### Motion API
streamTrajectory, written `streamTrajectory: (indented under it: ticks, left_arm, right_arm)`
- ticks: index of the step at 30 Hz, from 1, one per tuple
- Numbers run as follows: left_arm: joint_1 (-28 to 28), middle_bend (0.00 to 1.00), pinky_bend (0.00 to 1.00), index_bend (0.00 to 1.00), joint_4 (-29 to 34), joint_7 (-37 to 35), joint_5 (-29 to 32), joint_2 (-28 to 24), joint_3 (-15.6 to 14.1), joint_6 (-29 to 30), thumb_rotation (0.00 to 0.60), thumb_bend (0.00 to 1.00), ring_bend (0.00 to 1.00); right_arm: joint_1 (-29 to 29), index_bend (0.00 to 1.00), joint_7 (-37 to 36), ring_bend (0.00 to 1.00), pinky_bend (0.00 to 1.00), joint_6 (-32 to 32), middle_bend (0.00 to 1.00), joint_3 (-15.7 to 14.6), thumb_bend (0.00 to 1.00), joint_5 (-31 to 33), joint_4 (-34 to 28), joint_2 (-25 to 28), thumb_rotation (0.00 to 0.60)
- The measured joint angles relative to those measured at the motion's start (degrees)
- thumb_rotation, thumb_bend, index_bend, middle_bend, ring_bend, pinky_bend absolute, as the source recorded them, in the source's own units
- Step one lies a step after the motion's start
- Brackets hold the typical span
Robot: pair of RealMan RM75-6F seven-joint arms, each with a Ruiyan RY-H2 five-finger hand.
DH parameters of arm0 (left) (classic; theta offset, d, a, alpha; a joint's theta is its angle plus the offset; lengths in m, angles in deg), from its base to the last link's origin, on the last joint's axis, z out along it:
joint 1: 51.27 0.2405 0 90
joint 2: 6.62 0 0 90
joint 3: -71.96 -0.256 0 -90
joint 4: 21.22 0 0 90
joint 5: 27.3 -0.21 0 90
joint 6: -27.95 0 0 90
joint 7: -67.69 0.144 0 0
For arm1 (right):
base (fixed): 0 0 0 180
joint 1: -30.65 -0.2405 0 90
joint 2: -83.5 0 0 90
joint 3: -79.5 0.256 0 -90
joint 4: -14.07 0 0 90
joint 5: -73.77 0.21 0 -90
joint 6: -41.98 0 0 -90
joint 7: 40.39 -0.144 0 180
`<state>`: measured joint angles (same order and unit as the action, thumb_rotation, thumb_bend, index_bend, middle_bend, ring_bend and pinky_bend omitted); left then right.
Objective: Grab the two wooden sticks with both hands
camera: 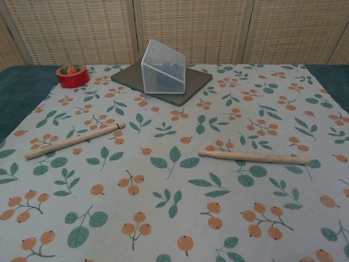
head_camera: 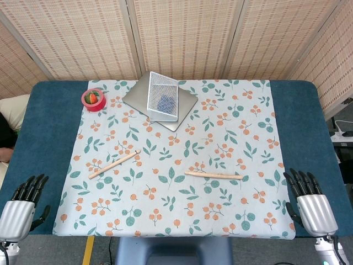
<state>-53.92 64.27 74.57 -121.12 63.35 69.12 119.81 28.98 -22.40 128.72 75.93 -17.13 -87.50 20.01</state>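
Plainly, we see two slim pale wooden sticks, the left stick (head_camera: 113, 164) angled and the right stick (head_camera: 213, 175) nearly level, on the leaf-printed cloth (head_camera: 176, 215); our left hand (head_camera: 25, 201) and right hand (head_camera: 309, 201) sit empty, fingers apart, at the table's near corners.

Two wooden sticks, pale, round, slender, both lying flat on the patterned cloth, well apart. Left stick (head_camera: 113, 164) (camera: 74, 141): angled, far end pointing up-right toward the middle, near end toward the left edge. Right stick (head_camera: 213, 175) (camera: 253, 157): almost level across the view, slightly lower at its right end. Neither is held.
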Motion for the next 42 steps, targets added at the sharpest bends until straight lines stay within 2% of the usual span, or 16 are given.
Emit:
streamTrajectory:
  ticks: [6,11,18,22,27,36,42]
  left_arm:
    - [-1.0,0.08,0.17,0.00,-1.3,0.7,-1.6,2.1,0.4,-0.4,0.600,0.39,0.07]
    - [-3.9,0.17,0.16,0.04,-4.1,1.3,-1.9,6.6,1.6,-4.1,0.600,0.39,0.06]
    - [-11.0,0.22,0.15,0.08,-11.0,5.8,3.5,16.8,6.6,-14.9,0.600,0.39,0.10]
    - [-14.5,0.23,0.16,0.13,-15.6,8.5,6.6,21.9,9.3,-18.1,0.600,0.39,0.12]
    - [-17.7,0.26,0.16,0.18,-20.2,12.8,9.3,26.5,11.2,-21.0,0.600,0.39,0.14]
    - [-21.1,0.33,0.16,0.25,-27.0,18.3,14.6,31.3,12.5,-25.6,0.600,0.39,0.17]
    - [-21.5,0.34,0.16,0.26,-27.1,20.7,16.1,31.8,12.1,-26.2,0.600,0.39,0.17]
  right_arm:
    - [-0.2,0.00,0.3,0.00,0.00,-0.9,0.00,0.6,0.36,0.6,0.2,-0.3,0.600]
    - [-0.7,0.00,0.5,0.00,0.00,-1.6,0.00,1.6,0.36,1.2,0.1,-0.8,0.600]
    - [-3.2,0.00,2.5,0.00,0.00,-4.9,0.00,3.9,0.36,3.5,-0.3,-1.8,0.600]
    - [-4.5,0.00,4.0,0.00,0.00,-7.0,0.00,4.6,0.36,4.5,-0.8,-2.0,0.600]
    - [-5.9,0.00,5.6,0.00,0.00,-9.5,0.00,4.8,0.36,6.1,-1.0,-1.9,0.600]
    - [-7.4,0.00,6.5,0.00,0.00,-11.4,0.00,5.7,0.36,8.0,-0.1,-2.3,0.600]
    - [-8.2,0.00,6.7,0.00,0.00,-12.5,0.00,5.5,0.36,8.7,0.7,-3.0,0.600]
